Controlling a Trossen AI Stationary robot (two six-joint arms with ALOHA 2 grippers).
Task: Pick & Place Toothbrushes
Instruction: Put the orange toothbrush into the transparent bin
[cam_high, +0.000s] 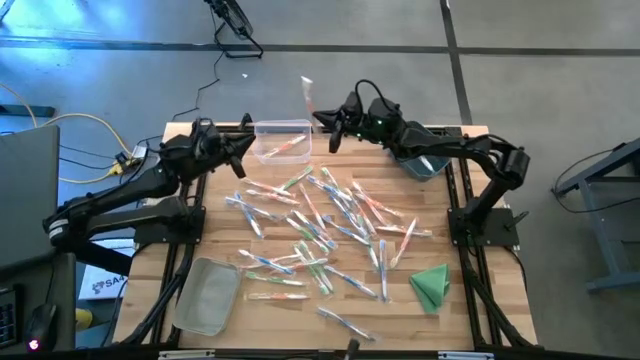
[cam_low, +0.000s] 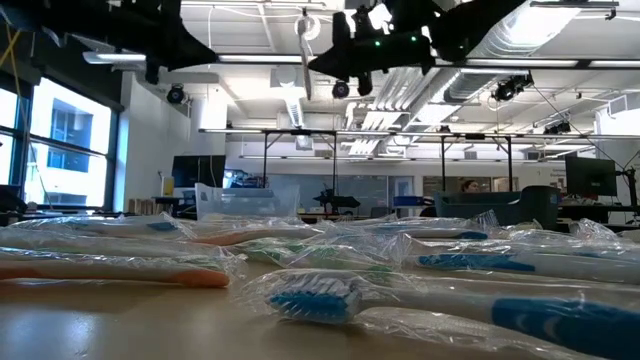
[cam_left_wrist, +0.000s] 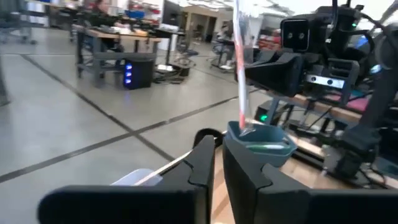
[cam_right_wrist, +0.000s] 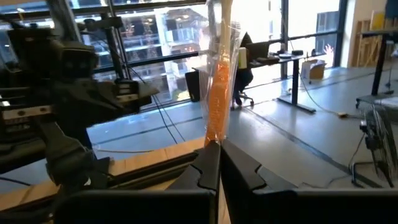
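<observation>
Above the counter's (cam_high: 150, 290) far edge, right gripper (cam_high: 322, 118) raised, fingers (cam_right_wrist: 208, 163) clenched on one wrapped orange toothbrush (cam_right_wrist: 217, 93), held upright. Same toothbrush seen in the high view as a pale strip (cam_high: 307, 93) sticking up beyond the far edge, beside the clear bin (cam_high: 282, 140). Left gripper (cam_high: 243, 146) at the clear bin's left side, fingers (cam_left_wrist: 202, 163) nearly closed with only a thin gap, grasping nothing visible. Inside the clear bin, one toothbrush with orange accents. Across the middle of the counter, dozens of loose toothbrushes (cam_high: 320, 230) scattered in wrappers, orange, green and blue, several overlapping. Near the right arm's base, a blue-grey bin (cam_high: 425, 163). On the near left, a grey bin (cam_high: 208, 295) lying tilted. On the near right, a folded green cloth (cam_high: 432, 285). Close to the low camera, a blue-bristled toothbrush (cam_low: 315, 297) and an orange one (cam_low: 110, 268) lying flat in wrappers.
</observation>
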